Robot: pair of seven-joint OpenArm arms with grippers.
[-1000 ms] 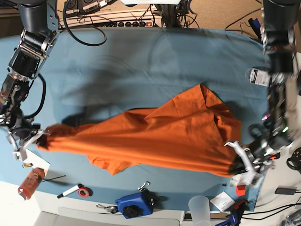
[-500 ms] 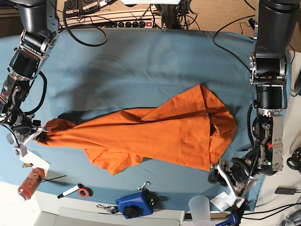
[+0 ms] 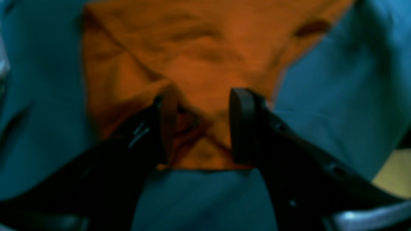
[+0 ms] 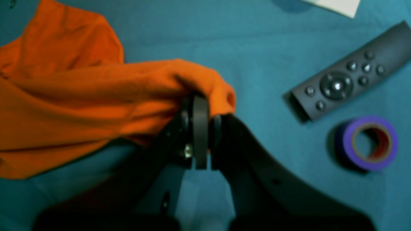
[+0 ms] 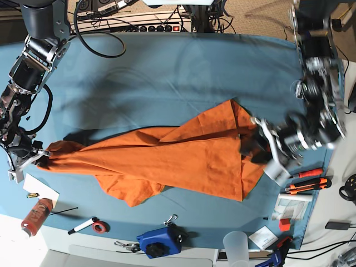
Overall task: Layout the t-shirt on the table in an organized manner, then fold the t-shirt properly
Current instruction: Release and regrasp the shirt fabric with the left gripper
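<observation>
One t-shirt [image 4: 80, 96] end in right end effector [image 4: 202, 128]

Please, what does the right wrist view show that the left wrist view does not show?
Only the right wrist view: the right end effector shut on a bunched corner of the shirt, a black remote control and a purple tape roll.
Only the left wrist view: the left end effector open over creased fabric.
Both: the bright orange fabric t-shirt on the teal-blue cloth-covered table.

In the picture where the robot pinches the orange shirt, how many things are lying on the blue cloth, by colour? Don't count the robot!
Orange: 1, the t-shirt
Black: 1, the remote
Purple: 1, the tape roll
White: 1, the paper, only its corner showing
Total: 4
</observation>
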